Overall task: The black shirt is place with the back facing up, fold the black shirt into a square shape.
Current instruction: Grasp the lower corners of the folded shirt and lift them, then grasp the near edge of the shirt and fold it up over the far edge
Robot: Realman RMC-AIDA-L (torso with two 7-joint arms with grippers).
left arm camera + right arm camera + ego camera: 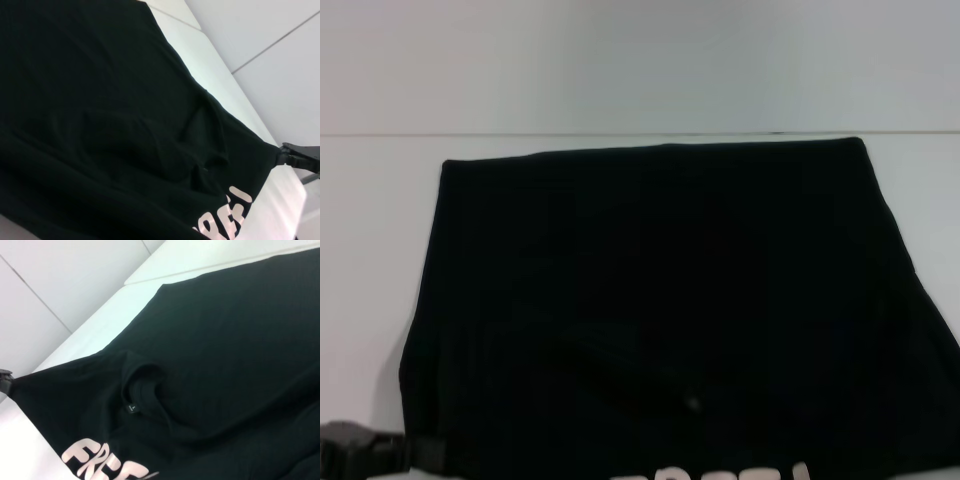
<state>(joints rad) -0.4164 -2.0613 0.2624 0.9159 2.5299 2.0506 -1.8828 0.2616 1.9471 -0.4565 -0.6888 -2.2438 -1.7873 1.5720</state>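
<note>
A: Entry for you, operator: the black shirt is lying spread over the white worktop, taking up most of the head view, its far edge running straight near the worktop's far border.

B: Are you seeing any containers?

A: None to log. You are looking at fabric on a bare surface. The near part of the shirt is showing white lettering, readable as "FRE" in the right wrist view, and the collar with its small neck label is sitting just beyond it, slightly rumpled.

B: Where is the left pincer?

A: The left pincer is showing at the near left corner of the shirt in the head view, a dark part touching the fabric edge. Its jaws are clamping cloth.

B: And the right pincer?

A: The right pincer is appearing in the left wrist view at the shirt's opposite near corner, where the fabric is drawn to a point against it. Its jaws are clamping cloth too.
</note>
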